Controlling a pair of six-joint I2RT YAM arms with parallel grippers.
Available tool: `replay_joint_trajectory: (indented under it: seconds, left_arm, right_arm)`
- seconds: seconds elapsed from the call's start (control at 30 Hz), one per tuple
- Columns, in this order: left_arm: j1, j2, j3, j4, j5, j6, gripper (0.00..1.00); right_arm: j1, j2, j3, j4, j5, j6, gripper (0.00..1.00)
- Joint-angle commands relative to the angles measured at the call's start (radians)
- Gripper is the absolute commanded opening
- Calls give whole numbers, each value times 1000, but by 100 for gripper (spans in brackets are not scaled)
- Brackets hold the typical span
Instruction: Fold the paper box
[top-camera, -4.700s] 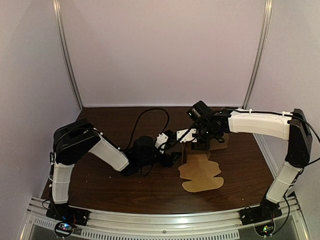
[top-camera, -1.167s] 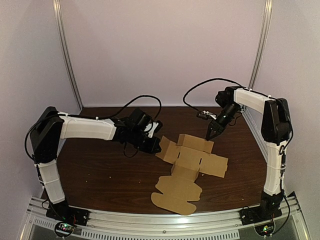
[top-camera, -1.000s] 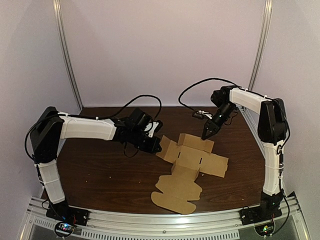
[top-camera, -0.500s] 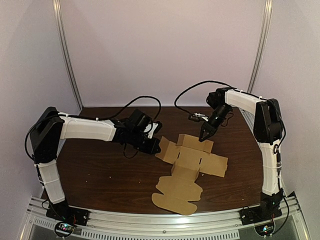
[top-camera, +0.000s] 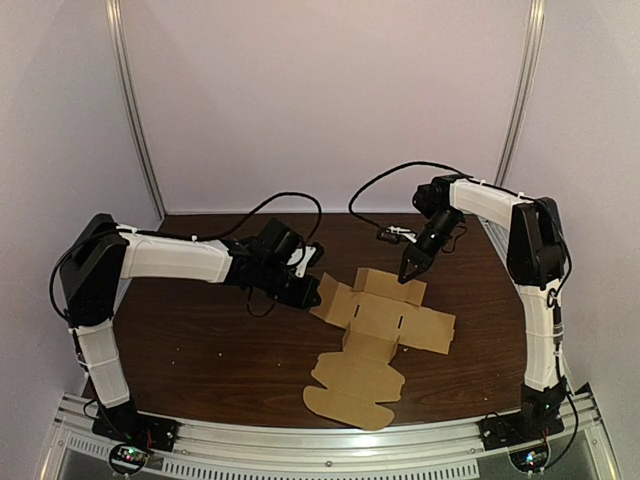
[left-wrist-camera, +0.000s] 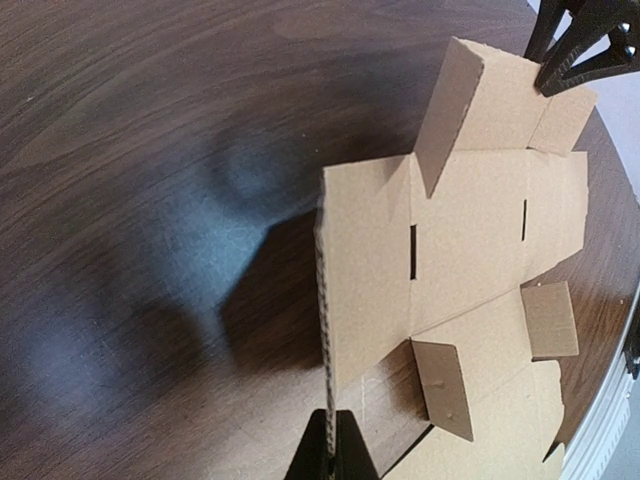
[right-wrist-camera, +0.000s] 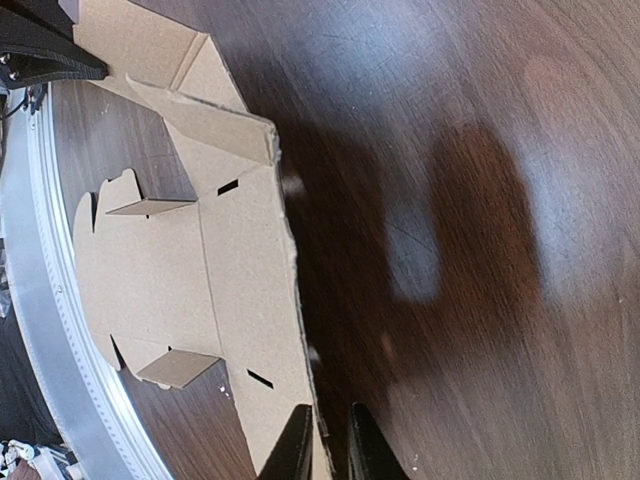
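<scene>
A flat brown cardboard box blank (top-camera: 390, 318) lies unfolded on the dark wooden table, with small flaps standing up. My left gripper (top-camera: 316, 290) is at its left side, shut on the raised left panel's edge (left-wrist-camera: 328, 300); in the left wrist view the left gripper (left-wrist-camera: 336, 445) pinches the corrugated edge. My right gripper (top-camera: 406, 272) is at the far flap. Seen from the right wrist, the right gripper (right-wrist-camera: 326, 450) is narrowly open, with the blank's far edge (right-wrist-camera: 290, 250) between the fingers, against one of them. The far flap (left-wrist-camera: 500, 100) stands tilted up.
A metal rail (top-camera: 330, 455) runs along the table's near edge, close to the blank's rounded lid flap (top-camera: 355, 385). Black cables (top-camera: 290, 205) trail over the back of the table. Pale walls and two upright posts (top-camera: 135, 110) enclose the table.
Over the last second my right gripper has moved left and down onto the far flap's edge. The left gripper has kept its hold. The blank has barely shifted.
</scene>
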Motion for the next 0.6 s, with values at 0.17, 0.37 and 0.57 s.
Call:
replay_joint_trajectory:
  seconds: [0.17, 0.37, 0.57]
  left_arm:
    - [-3, -40, -19, 37, -20, 1, 0]
    - [-4, -40, -21, 36, -20, -1, 0]
    - [-4, -40, -23, 34, -25, 0, 0]
  right_arm:
    - [-13, -34, 13, -204, 19, -11, 14]
    - [-13, -34, 4, -205, 15, -15, 9]
    - [-15, -36, 6, -205, 29, -15, 8]
